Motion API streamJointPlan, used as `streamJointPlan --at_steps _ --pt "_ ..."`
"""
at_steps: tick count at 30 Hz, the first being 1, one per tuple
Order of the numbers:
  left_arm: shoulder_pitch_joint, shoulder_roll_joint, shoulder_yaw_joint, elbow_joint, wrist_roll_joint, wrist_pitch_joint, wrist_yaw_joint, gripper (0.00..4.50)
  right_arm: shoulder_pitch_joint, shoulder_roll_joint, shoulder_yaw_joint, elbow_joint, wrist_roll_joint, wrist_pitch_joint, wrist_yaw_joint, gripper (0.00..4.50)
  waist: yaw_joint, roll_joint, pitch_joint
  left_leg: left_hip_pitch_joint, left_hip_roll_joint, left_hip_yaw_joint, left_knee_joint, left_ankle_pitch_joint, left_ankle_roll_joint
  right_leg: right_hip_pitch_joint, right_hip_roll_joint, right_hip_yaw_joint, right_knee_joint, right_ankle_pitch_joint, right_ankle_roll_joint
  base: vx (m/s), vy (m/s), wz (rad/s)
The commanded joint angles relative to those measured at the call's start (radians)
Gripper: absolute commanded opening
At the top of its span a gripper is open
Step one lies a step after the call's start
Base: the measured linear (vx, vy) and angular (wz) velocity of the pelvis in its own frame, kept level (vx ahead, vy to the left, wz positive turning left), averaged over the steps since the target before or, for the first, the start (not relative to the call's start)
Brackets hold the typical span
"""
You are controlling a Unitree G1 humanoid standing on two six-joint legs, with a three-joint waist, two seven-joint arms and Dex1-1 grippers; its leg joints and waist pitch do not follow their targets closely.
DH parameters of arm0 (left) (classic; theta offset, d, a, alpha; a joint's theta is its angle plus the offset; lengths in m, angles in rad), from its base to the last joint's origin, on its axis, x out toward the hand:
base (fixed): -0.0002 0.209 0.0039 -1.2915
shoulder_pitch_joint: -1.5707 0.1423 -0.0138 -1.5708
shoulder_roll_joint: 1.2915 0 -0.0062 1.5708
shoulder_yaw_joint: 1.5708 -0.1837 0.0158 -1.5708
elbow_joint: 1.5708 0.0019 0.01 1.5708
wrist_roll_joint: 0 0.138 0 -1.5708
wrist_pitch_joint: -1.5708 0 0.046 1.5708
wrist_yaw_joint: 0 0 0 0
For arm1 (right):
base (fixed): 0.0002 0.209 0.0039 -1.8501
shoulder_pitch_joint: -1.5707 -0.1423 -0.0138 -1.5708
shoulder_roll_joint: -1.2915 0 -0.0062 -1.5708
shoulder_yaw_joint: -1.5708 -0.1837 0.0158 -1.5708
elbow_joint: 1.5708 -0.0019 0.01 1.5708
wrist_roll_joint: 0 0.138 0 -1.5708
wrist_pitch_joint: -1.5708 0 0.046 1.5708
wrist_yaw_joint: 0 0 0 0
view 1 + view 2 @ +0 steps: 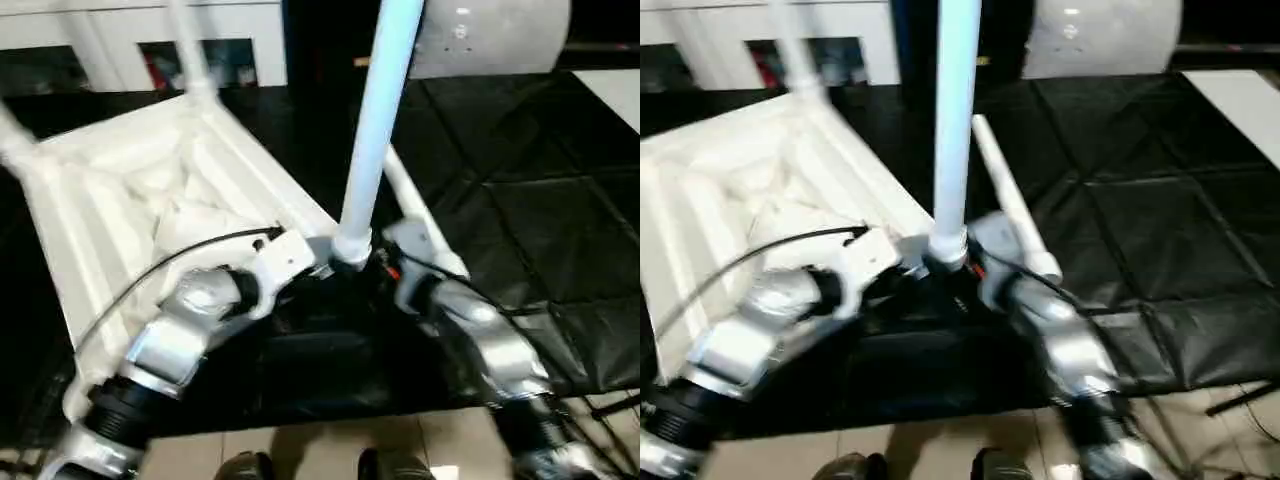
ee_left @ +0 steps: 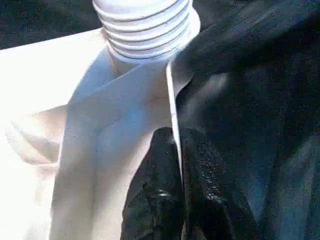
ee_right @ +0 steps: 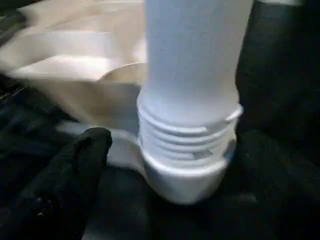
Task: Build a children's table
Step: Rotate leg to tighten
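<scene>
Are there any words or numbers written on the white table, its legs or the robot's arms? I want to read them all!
None: no words, numbers or signs can be read.
Tabletop: plain white ribs, no print.
Upright leg: bare, with plain thread ridges at its base.
Spare leg lying on the black cover: unmarked.

Both silver forearms reach forward and converge toward the middle of the head views, the left arm (image 1: 190,330) coming in from about 7 o'clock and the right arm (image 1: 480,340) from about 5 o'clock, their wrists nearly meeting at the centre. The left gripper (image 2: 180,165) has its two black fingers (image 2: 155,200) pressed together, pinching a thin white edge between them. The right gripper (image 3: 170,150) stands with its fingers spread wide, one black finger (image 3: 75,170) at 8 o'clock in its wrist view and clear of any contact.
</scene>
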Motion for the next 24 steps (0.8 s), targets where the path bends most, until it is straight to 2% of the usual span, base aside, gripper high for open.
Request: streamJointPlan --at_steps 1,3,5,8,12,13,16,17,19,24 --pt "-0.007 0.032 -0.032 0.022 0.004 -0.061 -0.084 0.0 0.001 -0.03 0.005 -0.053 0.025 -0.028 0.08 4.46 0.003 0.013 -0.068 0.013 0.057 -0.023 -0.069 -0.178 0.063 0.054 -0.081 0.054 -0.075 -0.129 -0.25 0.0 0.0 0.0" --pt "-0.007 0.053 -0.043 0.032 0.008 -0.107 -0.112 0.0 0.001 -0.049 0.003 -0.062 0.033 -0.034 0.108 4.46 0.002 0.012 -0.07 0.013 0.058 -0.024 -0.068 -0.172 0.064 0.053 -0.082 0.054 -0.075 -0.124 -0.252 0.0 0.0 0.0" --pt "-0.004 0.114 -0.071 0.047 -0.015 -0.177 -0.222 0.0 -0.019 -0.105 0.005 -0.064 0.041 -0.049 0.189 4.46 0.004 0.011 -0.072 0.011 0.057 -0.024 -0.067 -0.154 0.073 0.057 -0.082 0.055 -0.071 -0.1 -0.255 0.0 0.0 0.0" --pt "-0.011 0.142 -0.086 0.073 -0.034 -0.229 -0.295 0.0 -0.043 -0.138 0.023 -0.052 0.05 -0.063 0.27 4.46 0.009 0.011 -0.074 0.013 0.057 -0.021 -0.063 -0.123 0.09 0.054 -0.081 0.054 -0.065 -0.046 -0.277 0.0 0.0 0.0" --pt "-0.019 0.157 -0.104 0.096 -0.038 -0.258 -0.352 0.0 -0.059 -0.167 0.06 -0.021 0.044 -0.1 0.354 4.46 0.021 0.011 -0.074 0.018 0.061 -0.018 -0.064 -0.13 0.086 0.051 -0.083 0.055 -0.064 -0.058 -0.282 0.0 0.0 0.0" --pt "-0.02 0.159 -0.108 0.101 -0.039 -0.274 -0.368 0.0 -0.065 -0.169 0.066 -0.004 0.043 -0.103 0.371 4.46 0.022 0.008 -0.074 0.017 0.061 -0.018 -0.065 -0.133 0.084 0.052 -0.083 0.054 -0.064 -0.062 -0.285 0.0 0.0 0.0" --pt "-0.024 0.162 -0.116 0.107 -0.049 -0.293 -0.391 0.0 -0.079 -0.165 0.069 0.02 0.056 -0.097 0.401 4.46 0.024 0.007 -0.075 0.015 0.061 -0.018 -0.064 -0.126 0.083 0.053 -0.084 0.054 -0.062 -0.06 -0.286 0.0 0.0 0.0" --pt "-0.024 0.162 -0.116 0.107 -0.049 -0.293 -0.391 0.0 -0.079 -0.165 0.069 0.02 0.056 -0.097 0.401 4.18 0.025 0.006 -0.075 0.015 0.061 -0.018 -0.064 -0.126 0.083 0.054 -0.084 0.054 -0.062 -0.061 -0.285 0.0 0.0 0.0" --pt "-0.023 0.164 -0.122 0.092 -0.065 -0.29 -0.421 0.0 -0.101 -0.16 0.081 0.047 0.073 -0.075 0.453 4.1 0.024 0.002 -0.075 0.013 0.06 -0.018 -0.064 -0.124 0.088 0.055 -0.085 0.053 -0.062 -0.077 -0.284 0.0 0.0 0.0" --pt "-0.026 0.162 -0.12 0.104 -0.062 -0.304 -0.438 0.0 -0.117 -0.156 0.089 0.074 0.077 -0.083 0.478 3.67 0.024 0.004 -0.075 0.013 0.061 -0.018 -0.063 -0.114 0.09 0.054 -0.085 0.053 -0.062 -0.081 -0.28 0.0 0.0 0.0"
